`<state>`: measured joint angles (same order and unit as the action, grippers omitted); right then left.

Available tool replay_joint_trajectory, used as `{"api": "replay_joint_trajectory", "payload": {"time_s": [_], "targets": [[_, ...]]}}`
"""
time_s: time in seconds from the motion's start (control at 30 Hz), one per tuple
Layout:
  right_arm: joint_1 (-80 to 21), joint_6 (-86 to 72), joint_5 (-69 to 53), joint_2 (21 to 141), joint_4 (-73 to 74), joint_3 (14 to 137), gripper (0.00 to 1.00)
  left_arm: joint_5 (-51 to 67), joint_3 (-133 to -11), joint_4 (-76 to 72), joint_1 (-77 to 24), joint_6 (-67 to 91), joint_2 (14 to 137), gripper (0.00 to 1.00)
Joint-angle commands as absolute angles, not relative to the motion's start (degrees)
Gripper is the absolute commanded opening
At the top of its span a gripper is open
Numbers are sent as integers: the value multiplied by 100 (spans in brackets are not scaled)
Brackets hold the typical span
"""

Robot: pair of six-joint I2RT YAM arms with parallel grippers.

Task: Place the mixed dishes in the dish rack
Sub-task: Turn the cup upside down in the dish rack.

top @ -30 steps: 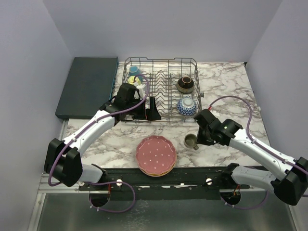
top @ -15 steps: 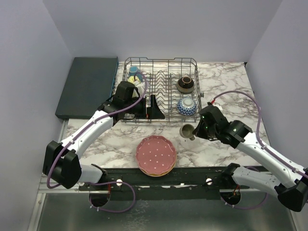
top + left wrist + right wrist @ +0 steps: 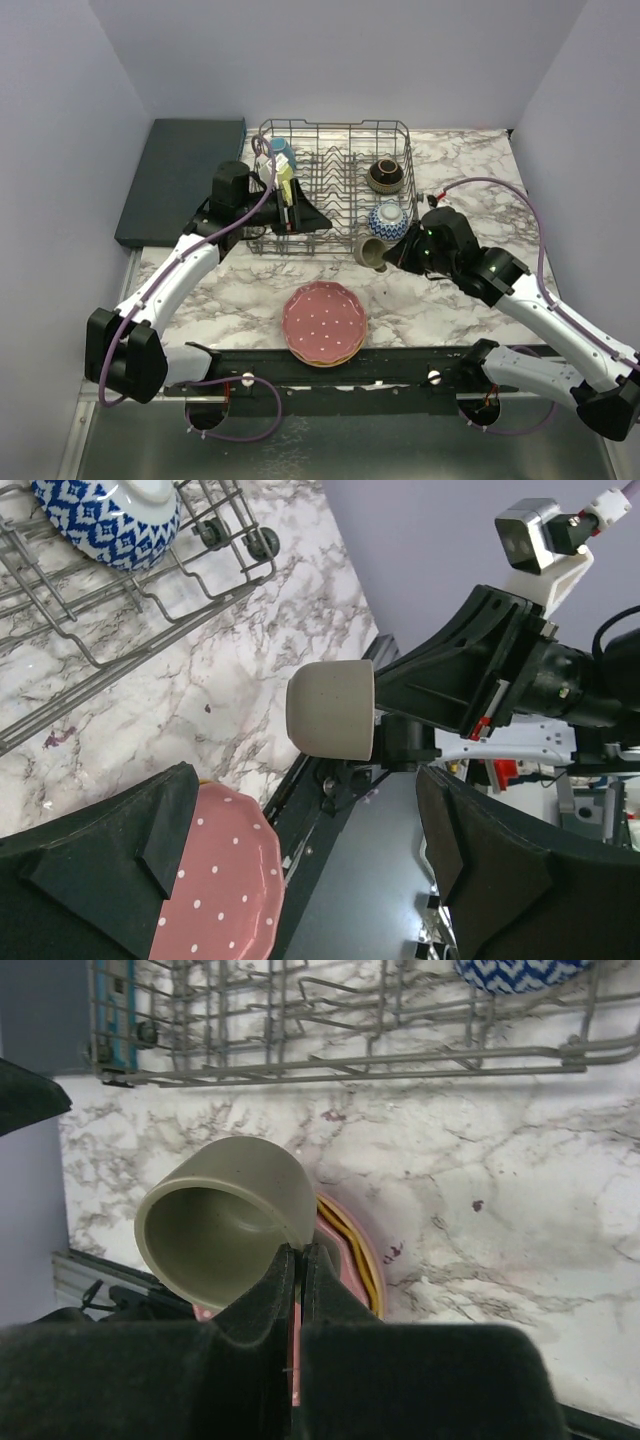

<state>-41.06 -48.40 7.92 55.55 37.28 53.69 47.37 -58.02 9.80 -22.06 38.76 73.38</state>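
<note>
the right end effector point(image 3: 297, 1255) was pinching the wall of the olive-grey ceramic mug point(image 3: 225, 1220) at its rim. the mug hung in the air on its side, long axis roughly level, open mouth turned back toward the wrist and base pointing away toward the left arm. it sat just outside the near right corner of the grey wire dish rack point(image 3: 335, 190), close to the blue-and-white patterned bowl point(image 3: 388, 220) inside. a brown bowl point(image 3: 385, 175) stood behind that one.

the left end effector point(image 3: 305, 215) hovered at the rack's near left edge, fingers spread wide. a blue mug point(image 3: 278, 148) and a yellow mug point(image 3: 284, 172) stood just behind it.

below the mug, a pink dotted plate point(image 3: 323, 320) topped a small stack on the white marbled counter point(image 3: 470, 180). a dark teal slab point(image 3: 180, 180) lay left of the rack. pale lavender walls closed it in.
</note>
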Motion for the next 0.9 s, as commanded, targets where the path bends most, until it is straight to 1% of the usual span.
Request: {"api": "replay_joint_trajectory", "payload": {"time_s": [0.0, 0.1, 0.6, 0.87], "targets": [[-3985, -4836, 248, 5621, 2929, 5720, 0, 5633, -5469, -215, -1850, 4592, 7052, 99], [-3899, -4868, 45, 5643, 2638, 5768, 0, 5842, -5356, -674, -1743, 4932, 7010, 99], [-3503, -5752, -1927, 5853, 720, 5406, 0, 6116, -5292, -1414, -1703, 5548, 6859, 99], [-3463, -6336, -2502, 5920, -238, 5108, 0, 6187, -5249, -1871, -1696, 5901, 6723, 99]]}}
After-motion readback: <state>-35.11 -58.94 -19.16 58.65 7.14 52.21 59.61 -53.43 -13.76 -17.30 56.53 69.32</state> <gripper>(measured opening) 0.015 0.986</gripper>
